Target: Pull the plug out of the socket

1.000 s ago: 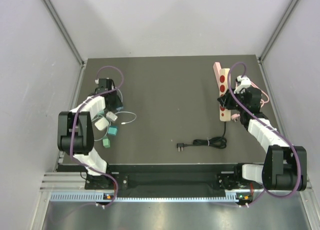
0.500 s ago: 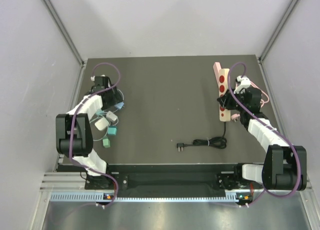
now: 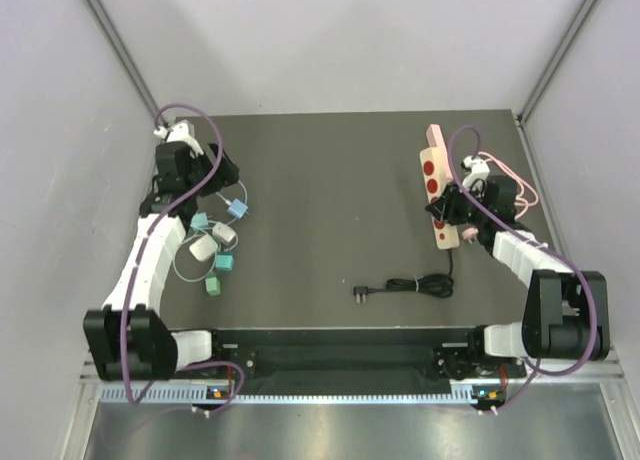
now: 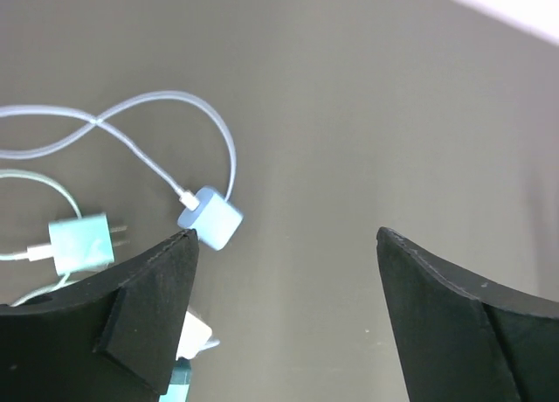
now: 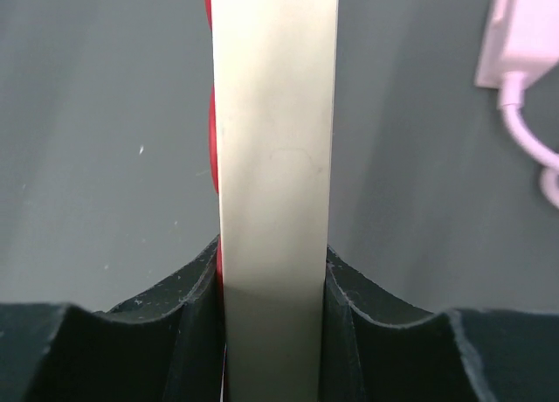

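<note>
**Both arms have moved**

Our left arm (image 3: 150, 255) has swung up and away from the small chargers (image 3: 212, 245), and the socket strip (image 3: 437, 195) has shifted a little to the left. Our right hand (image 5: 273, 249) is squeezed tight on the strip's front and back, we think to keep it from sliding. The pink plug (image 5: 517, 35) lies on the worktop (image 3: 330, 190) beside the strip, not touching it, so it looks pulled out. The red sockets (image 3: 428, 168) we can see have nothing in them. Our left hand (image 4: 286, 236) is wide open and holds nothing. It hangs over a blue charger (image 4: 210, 218). We see no box or bowl.
</note>
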You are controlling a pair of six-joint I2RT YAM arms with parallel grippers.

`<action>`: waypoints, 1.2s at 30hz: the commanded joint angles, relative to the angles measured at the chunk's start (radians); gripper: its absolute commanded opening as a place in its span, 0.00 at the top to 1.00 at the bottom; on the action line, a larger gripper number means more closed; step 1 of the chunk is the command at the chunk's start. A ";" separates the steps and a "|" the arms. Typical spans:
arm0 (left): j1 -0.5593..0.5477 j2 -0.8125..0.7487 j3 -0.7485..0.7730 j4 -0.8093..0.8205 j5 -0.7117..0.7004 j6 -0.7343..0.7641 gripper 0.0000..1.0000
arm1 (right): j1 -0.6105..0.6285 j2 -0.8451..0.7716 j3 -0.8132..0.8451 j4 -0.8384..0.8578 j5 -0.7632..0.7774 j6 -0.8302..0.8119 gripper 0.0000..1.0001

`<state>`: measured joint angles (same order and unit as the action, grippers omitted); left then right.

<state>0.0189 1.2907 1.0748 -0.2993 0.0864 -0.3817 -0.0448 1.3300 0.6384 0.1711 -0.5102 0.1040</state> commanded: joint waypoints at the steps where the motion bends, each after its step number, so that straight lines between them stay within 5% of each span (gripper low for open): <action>1: 0.001 -0.134 -0.064 0.058 0.065 0.040 0.12 | -0.012 0.037 0.079 0.032 -0.134 -0.055 1.00; 14: 0.003 -0.496 -0.357 0.149 0.234 0.067 0.05 | 0.036 0.473 0.533 -0.326 -0.280 -0.167 1.00; 27: -0.002 -0.643 -0.441 0.164 0.240 0.102 0.04 | 0.120 0.732 0.829 -0.415 -0.166 -0.150 0.95; 31: -0.002 -0.651 -0.440 0.158 0.239 0.102 0.04 | 0.123 0.753 0.860 -0.427 -0.128 -0.162 0.87; 36: -0.002 -0.654 -0.443 0.160 0.237 0.102 0.04 | 0.122 0.750 0.876 -0.430 -0.068 -0.191 0.64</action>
<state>0.0181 0.6506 0.6338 -0.2005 0.3099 -0.2928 0.0723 2.0964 1.4445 -0.2852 -0.6086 -0.0444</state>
